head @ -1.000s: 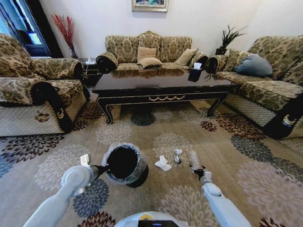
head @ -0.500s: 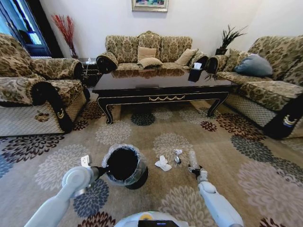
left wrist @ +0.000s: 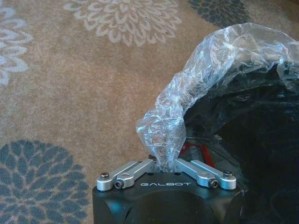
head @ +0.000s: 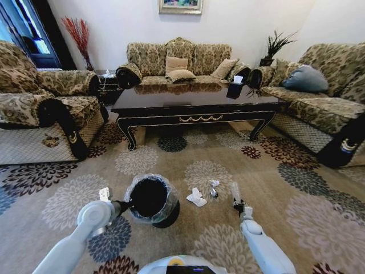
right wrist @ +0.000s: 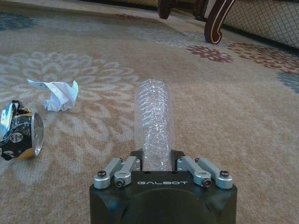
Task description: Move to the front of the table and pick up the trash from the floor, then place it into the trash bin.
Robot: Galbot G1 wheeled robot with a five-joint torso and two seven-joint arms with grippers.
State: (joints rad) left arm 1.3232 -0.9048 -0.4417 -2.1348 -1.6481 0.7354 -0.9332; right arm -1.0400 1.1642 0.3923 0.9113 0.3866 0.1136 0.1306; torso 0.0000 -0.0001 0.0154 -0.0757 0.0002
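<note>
**Robot closes on bottle and grips bin on living-room carpet**

From the head camera, the robot faces the dark table (head: pixel 194 105), which stands well ahead on the flowered floor (head: pixel 171 165) between sofas. The black bin (head: pixel 149 198), its clear liner (head: pixel 136 184) folded over the rim, sits on the carpet near the robot's left side. The left gripper (head: pixel 126 204) is at the bin's rim. To the right of the bin lie a crumpled tissue (head: pixel 196 197) and a small crushed can (head: pixel 214 192), with a pale scrap (head: pixel 214 183) just beyond them. The right gripper (head: pixel 238 204) is low over the carpet to the right of these, with a clear bottle (head: pixel 235 191) standing out from it.

At the left wrist, the left gripper (left wrist: pixel 163 164) has its jaws drawn narrow on a bunched fold of the liner (left wrist: pixel 196 79) at the edge of the bin (left wrist: pixel 252 140), whose dark inside opens just past the jaws. Carpet (left wrist: pixel 70 93) with pale and blue flowers lies alongside.

At the right wrist, the right gripper (right wrist: pixel 155 161) has its jaws closing on one end of the ribbed bottle (right wrist: pixel 153 119), which points away from the camera above the carpet (right wrist: pixel 224 93). The tissue (right wrist: pixel 60 94) and the can (right wrist: pixel 21 131) lie near each other on the floor, apart from the bottle. Curved table legs (right wrist: pixel 217 18) show in the distance.
</note>
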